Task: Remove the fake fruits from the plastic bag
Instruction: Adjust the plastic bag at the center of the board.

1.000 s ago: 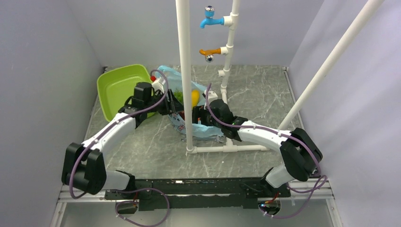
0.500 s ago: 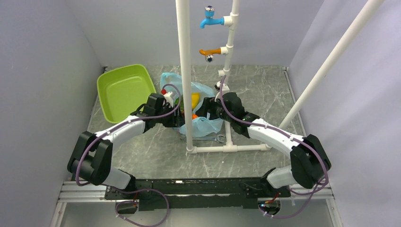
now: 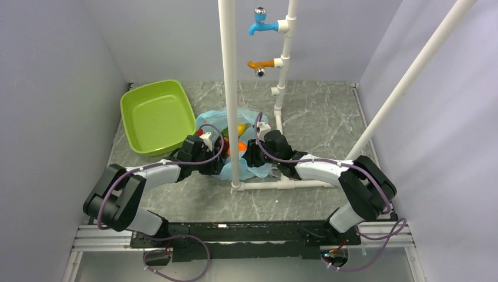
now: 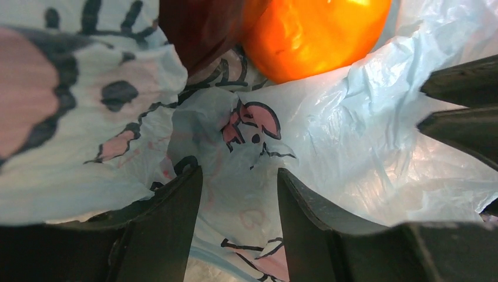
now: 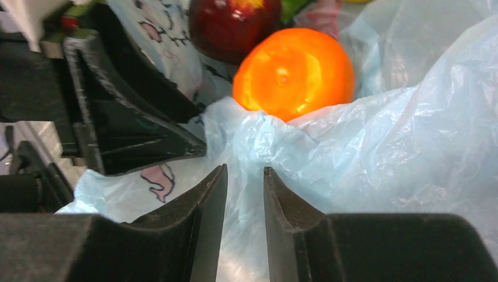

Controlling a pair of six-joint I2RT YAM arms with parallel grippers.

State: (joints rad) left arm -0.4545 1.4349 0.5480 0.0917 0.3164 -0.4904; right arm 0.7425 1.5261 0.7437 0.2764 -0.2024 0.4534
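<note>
The light-blue plastic bag [image 3: 258,169] lies crumpled on the table by the white post. An orange round fruit [image 3: 241,145], a yellow one [image 3: 241,128] and a dark red one [image 3: 224,141] sit in its open mouth. In the left wrist view my left gripper [image 4: 238,173] stands open over printed bag plastic [image 4: 364,129], with the orange fruit [image 4: 311,35] and the dark red fruit [image 4: 199,29] just beyond. My right gripper [image 5: 244,170] is closing on a gathered fold of the bag [image 5: 411,117], below the orange fruit [image 5: 293,73] and the dark red fruit [image 5: 232,26]. The grape bunch is not clearly seen.
A lime-green tray [image 3: 155,114] stands at the back left. A white pipe post [image 3: 229,88] rises right in front of the bag, and its base pipe [image 3: 282,184] lies just in front of it. A slanted pipe [image 3: 405,82] crosses the right side.
Both arms have come down and toward me with the bag, which now lies lower on the table. The fruits have slid toward its open mouth.
</note>
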